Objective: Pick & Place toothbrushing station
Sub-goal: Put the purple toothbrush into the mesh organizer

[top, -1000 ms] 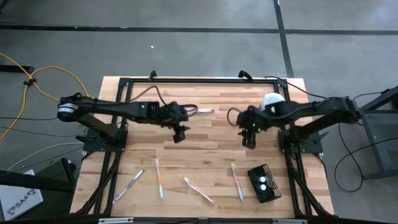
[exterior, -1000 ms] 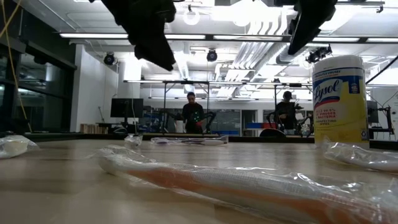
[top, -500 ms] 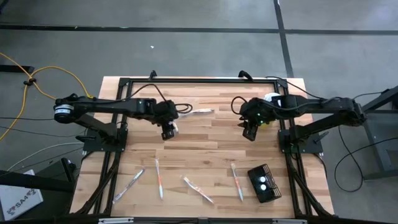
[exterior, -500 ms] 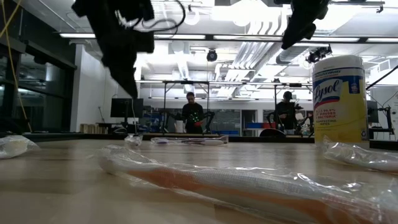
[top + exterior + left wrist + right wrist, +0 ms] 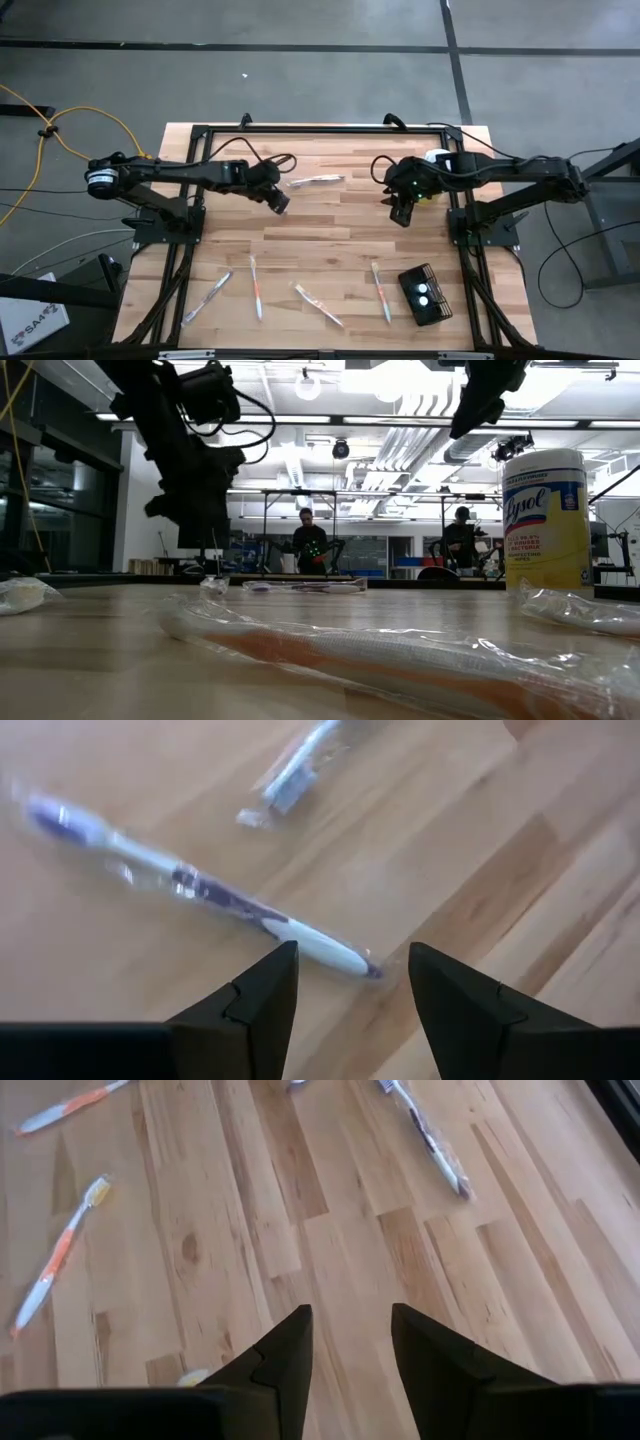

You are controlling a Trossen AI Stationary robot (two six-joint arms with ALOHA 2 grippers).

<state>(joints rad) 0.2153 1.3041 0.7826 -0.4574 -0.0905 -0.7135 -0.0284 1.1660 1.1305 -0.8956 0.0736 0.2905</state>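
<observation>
The toothbrushing station, a small black wire-mesh basket [image 5: 425,294], stands near the table's near right corner with two small white things in it. No gripper is near it. My left gripper [image 5: 279,202] hangs open at the far left-middle, tilted down just above a wrapped toothbrush with a purple-and-white handle [image 5: 200,892]. That toothbrush lies flat on the wood, its end just beyond the fingertips [image 5: 350,982]. My right gripper [image 5: 400,212] hangs open above bare wood at the far right [image 5: 350,1335], with nothing between its fingers.
A yellow canister with a white lid [image 5: 545,520] stands at the far right, beside my right arm. Several toothbrushes lie along the near edge [image 5: 256,287] [image 5: 318,304] [image 5: 381,290] [image 5: 207,297]. The table's middle is bare wood.
My left gripper has come down and gone a little toward the table's left and far edges, rolling about its own axis, and now hangs over the wrapped toothbrush. My right gripper drew slightly toward the far edge, then kept still. Both stayed open.
</observation>
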